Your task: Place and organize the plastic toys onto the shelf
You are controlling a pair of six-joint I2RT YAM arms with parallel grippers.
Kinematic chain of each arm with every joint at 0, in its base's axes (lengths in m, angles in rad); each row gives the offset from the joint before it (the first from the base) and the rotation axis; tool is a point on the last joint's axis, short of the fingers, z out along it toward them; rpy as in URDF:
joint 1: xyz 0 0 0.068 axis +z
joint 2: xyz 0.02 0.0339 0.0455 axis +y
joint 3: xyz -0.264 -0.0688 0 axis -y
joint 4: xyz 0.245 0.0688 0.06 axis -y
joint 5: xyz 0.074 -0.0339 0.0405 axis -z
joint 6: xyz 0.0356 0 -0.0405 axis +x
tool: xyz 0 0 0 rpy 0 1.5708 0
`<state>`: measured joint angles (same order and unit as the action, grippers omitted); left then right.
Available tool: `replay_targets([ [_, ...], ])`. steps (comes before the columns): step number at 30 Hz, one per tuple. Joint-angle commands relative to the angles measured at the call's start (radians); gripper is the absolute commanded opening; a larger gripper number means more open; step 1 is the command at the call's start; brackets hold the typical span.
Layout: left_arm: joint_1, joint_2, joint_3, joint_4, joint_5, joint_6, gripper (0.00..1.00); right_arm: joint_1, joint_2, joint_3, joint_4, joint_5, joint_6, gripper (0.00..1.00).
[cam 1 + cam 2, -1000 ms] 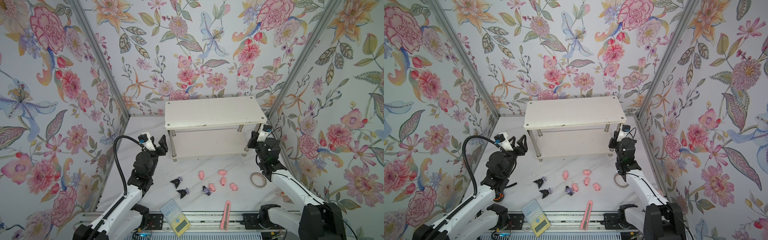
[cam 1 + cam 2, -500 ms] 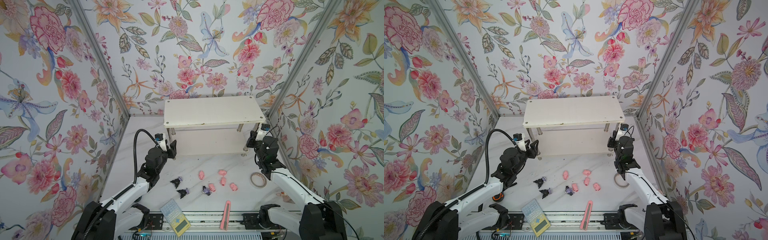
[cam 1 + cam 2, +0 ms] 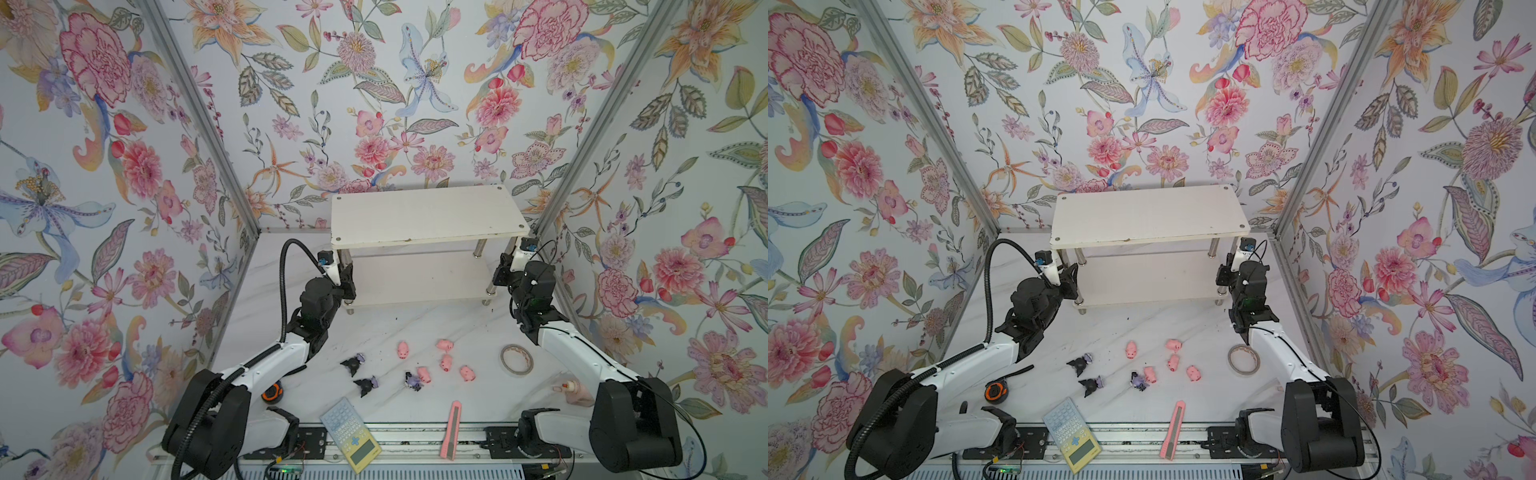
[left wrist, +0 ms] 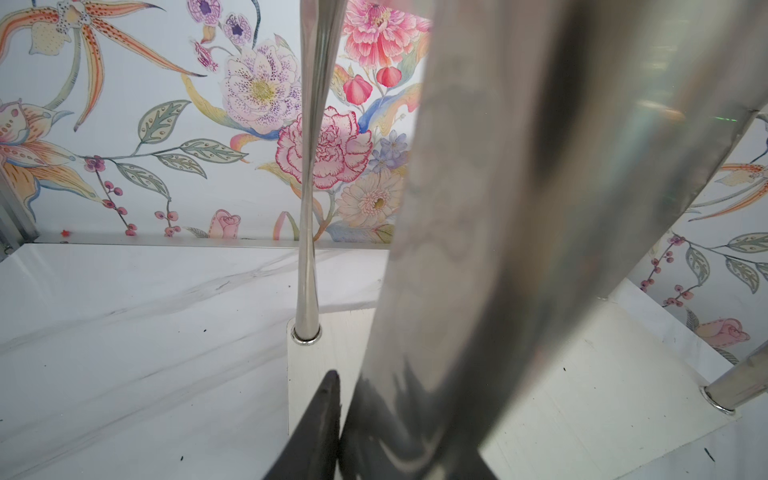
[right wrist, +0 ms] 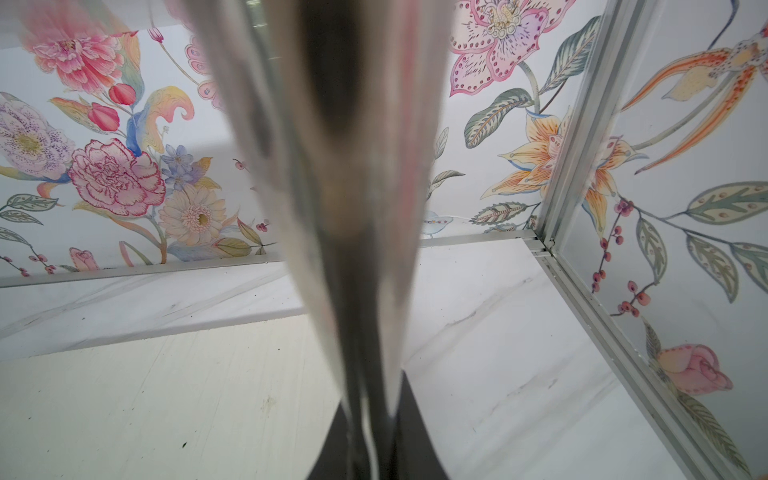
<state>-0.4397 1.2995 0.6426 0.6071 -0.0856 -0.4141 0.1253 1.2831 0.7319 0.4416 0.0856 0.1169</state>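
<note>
At the front of the shelf (image 3: 428, 216), left fingers (image 4: 326, 419) and right fingers (image 5: 415, 440) each clamp a leg (image 5: 353, 208).

The shelf (image 3: 428, 216) is a white two-tier rack, two flat boards joined by chrome tube legs. It stands upright at the back of the table (image 3: 415, 322), close to the rear wall. The left end effector (image 3: 348, 284) is clamped on its front left leg and the right end effector (image 3: 500, 275) on its front right leg.

All eight plastic toys lie on the table in front of the shelf, well apart from it. Five tiny pink pigs (image 3: 402, 349) form a loose cluster right of centre. Three black-and-purple pointy-eared figurines (image 3: 353, 363) lie tipped over to their left, and the rightmost one (image 3: 412, 380) is right against a pig (image 3: 424, 374).
</note>
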Motion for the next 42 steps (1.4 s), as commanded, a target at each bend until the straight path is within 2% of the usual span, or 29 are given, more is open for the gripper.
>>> replay_targets([
  [1,-0.007,0.035,0.061,0.058,-0.022,0.040,0.33,0.002,0.018,0.006,-0.035,-0.071,0.106,0.16],
  [5,-0.005,0.086,0.101,0.062,-0.040,0.067,0.33,0.002,-0.023,-0.032,-0.036,-0.075,0.118,0.26],
  [7,-0.002,0.104,0.118,0.063,-0.041,0.069,0.35,0.002,-0.052,-0.049,-0.052,-0.076,0.123,0.35],
  [12,0.012,0.117,0.131,0.076,-0.045,0.061,0.50,0.008,-0.153,-0.088,-0.151,-0.066,0.139,0.55],
  [17,0.016,0.057,0.088,0.073,-0.035,0.045,0.58,0.055,-0.286,-0.122,-0.296,-0.011,0.126,0.65],
  [20,0.015,0.000,0.048,0.043,-0.033,0.034,0.58,0.133,-0.363,-0.127,-0.406,0.072,0.100,0.68],
  [28,0.015,-0.214,-0.119,-0.026,-0.055,-0.001,0.63,0.467,-0.465,-0.146,-0.609,0.334,0.041,0.73],
  [33,0.016,-0.337,-0.218,-0.038,-0.090,-0.025,0.62,0.715,-0.386,-0.172,-0.558,0.347,0.024,0.74],
  [38,0.015,-0.440,-0.313,-0.021,-0.100,-0.055,0.68,0.914,-0.128,-0.107,-0.456,0.284,0.057,0.71],
  [42,0.018,-0.499,-0.363,-0.028,-0.117,-0.073,0.72,1.025,0.090,0.013,-0.398,0.249,-0.013,0.69],
])
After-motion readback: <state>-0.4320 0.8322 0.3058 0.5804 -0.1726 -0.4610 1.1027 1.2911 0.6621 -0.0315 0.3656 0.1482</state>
